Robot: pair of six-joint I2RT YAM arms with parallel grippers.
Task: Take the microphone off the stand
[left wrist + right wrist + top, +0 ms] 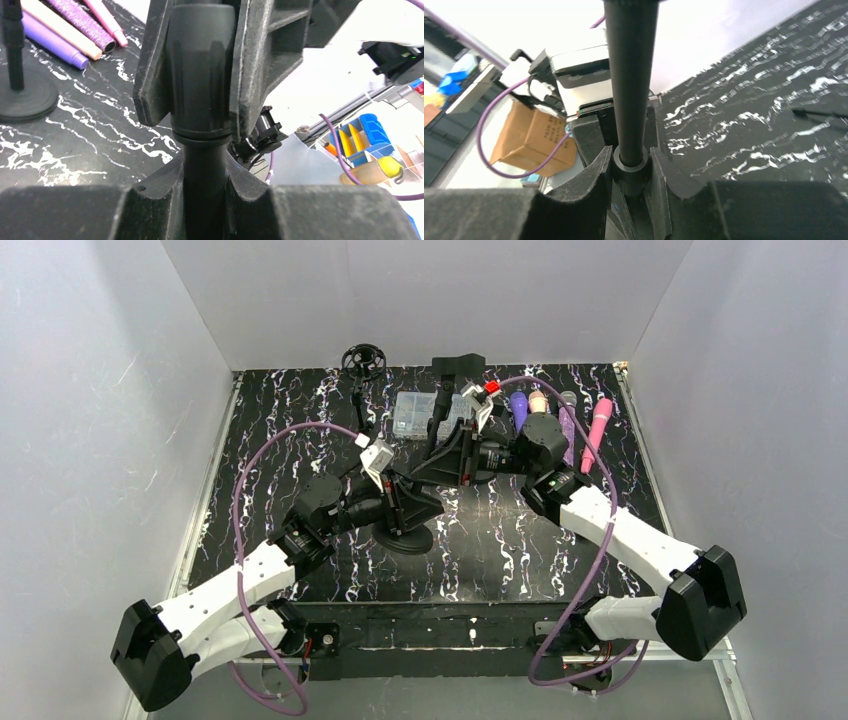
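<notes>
Left end effector [202,200] is clenched on your stand [405,537] pole, mid-bench; right end effector [631,175] grips it just above. You see coloured microphones [568,425] lying at 1 o'clock.

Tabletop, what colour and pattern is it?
The tabletop is black with white marble-like streaks. It shows best in the top external view.

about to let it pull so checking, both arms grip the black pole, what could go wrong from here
1. The left fingers and right fingers clamp the same black pole close together; when they pull apart they could collide or slip.
2. Neither arm holds the round base; a skewed pull might tip it toward the clear box.
</notes>
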